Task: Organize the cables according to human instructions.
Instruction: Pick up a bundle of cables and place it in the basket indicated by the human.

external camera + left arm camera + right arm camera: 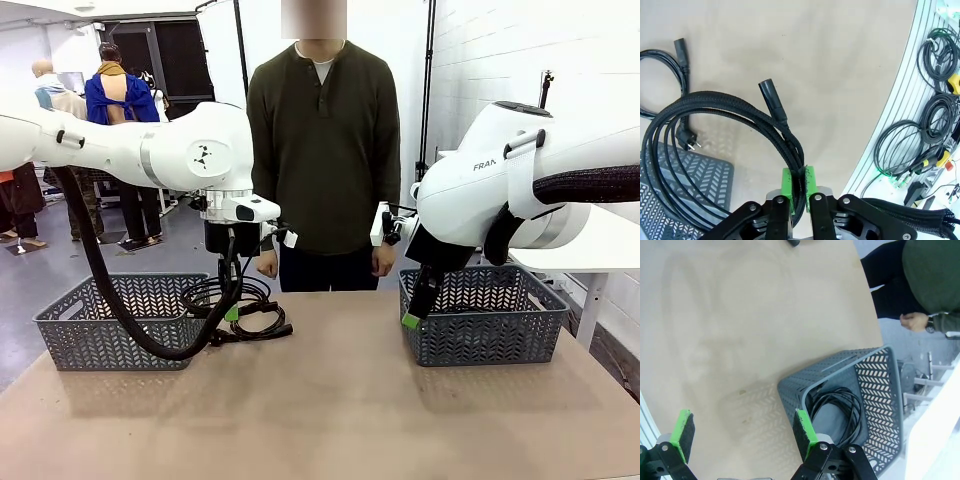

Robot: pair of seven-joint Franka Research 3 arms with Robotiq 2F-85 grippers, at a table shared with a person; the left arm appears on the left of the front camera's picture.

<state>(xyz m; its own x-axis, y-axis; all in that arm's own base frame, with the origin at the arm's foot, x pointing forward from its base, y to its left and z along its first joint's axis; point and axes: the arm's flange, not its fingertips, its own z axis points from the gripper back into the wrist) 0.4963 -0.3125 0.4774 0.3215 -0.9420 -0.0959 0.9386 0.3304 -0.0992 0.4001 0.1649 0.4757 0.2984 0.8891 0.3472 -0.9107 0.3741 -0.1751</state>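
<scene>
Beside the left basket point(100, 320), a braided cable coil point(740, 112) is pinched.
Its bundled strands are nipped between the left hand point(799, 192); judged light and floppy, best gripped across several loops. The right hand point(742, 432) is spread above the right basket point(875, 380).

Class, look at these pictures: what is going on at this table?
The left gripper is shut on a coiled braided cable, held beside the left basket. A second cable lies on the table. The right gripper hangs open by the right basket, which holds a third cable. The person stands opposite, hands down.
</scene>
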